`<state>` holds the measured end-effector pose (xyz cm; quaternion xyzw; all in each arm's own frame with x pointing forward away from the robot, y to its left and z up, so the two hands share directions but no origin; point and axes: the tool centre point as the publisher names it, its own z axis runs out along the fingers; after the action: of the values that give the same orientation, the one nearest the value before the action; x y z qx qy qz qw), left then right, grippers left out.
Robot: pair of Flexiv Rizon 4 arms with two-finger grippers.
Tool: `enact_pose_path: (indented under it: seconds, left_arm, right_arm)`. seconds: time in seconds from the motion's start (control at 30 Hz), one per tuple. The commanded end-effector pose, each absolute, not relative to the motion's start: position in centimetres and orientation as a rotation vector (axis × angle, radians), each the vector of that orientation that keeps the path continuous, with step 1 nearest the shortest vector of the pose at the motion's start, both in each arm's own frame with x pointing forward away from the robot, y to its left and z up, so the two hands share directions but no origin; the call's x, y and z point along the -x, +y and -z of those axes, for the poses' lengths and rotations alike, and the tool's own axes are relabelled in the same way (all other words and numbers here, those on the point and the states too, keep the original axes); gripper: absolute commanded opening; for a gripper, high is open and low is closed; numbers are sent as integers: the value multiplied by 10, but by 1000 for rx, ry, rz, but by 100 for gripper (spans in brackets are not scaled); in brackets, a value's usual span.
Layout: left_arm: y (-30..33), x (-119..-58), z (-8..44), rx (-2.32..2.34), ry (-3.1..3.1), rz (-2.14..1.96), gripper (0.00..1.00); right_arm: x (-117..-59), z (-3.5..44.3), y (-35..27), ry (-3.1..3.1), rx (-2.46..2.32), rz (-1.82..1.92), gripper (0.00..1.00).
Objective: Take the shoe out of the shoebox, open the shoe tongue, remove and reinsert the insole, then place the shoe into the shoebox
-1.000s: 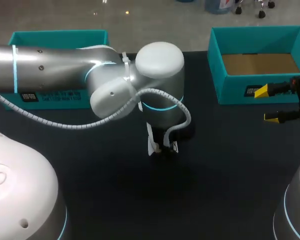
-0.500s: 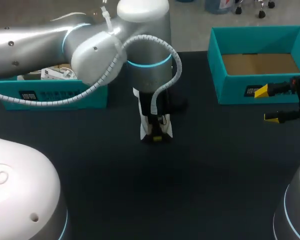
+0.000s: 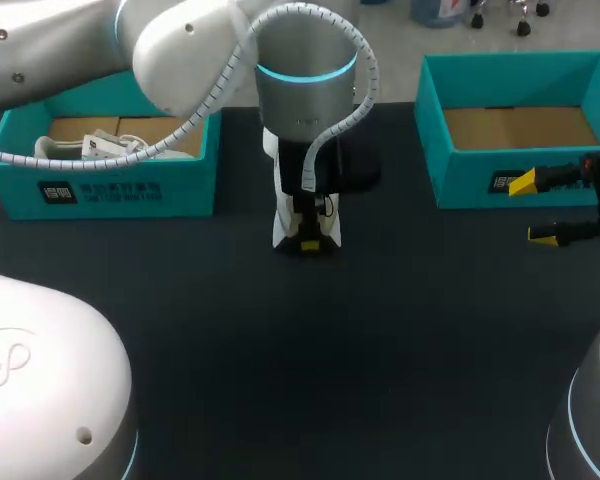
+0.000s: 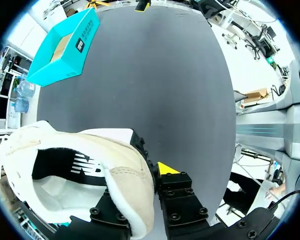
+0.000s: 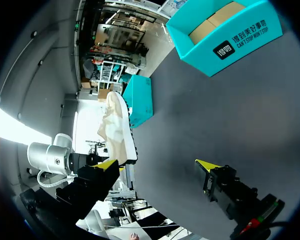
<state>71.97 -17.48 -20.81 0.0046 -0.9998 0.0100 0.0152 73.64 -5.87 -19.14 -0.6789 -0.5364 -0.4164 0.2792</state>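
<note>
Shoe (image 4: 117, 167) in L gripper (image 4: 140, 182), by collar.

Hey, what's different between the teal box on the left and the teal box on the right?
The left box holds something white on its brown floor; the right box shows only a bare brown floor. In the head view the left arm crosses above the left box, while the right gripper sits open by the right box's near wall. Both are teal, open-topped, with a dark label on the near wall.
</note>
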Motion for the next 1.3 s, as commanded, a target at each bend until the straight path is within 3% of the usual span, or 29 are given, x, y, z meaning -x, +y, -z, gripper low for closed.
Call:
enact_pose_path:
  seconds: [0.03,0.6,1.3]
  left_arm:
    - [-174,-720,206,-13,-3112,-33,0]
    - [-150,-733,201,47,-3071,-34,0]
    - [-30,-787,172,60,-3034,-9,0]
  right_arm:
    - [-736,191,-58,-1440,1826,1113,100]
    - [-736,191,-58,-1440,1826,1113,100]
    - [-736,191,-58,-1440,1826,1113,100]
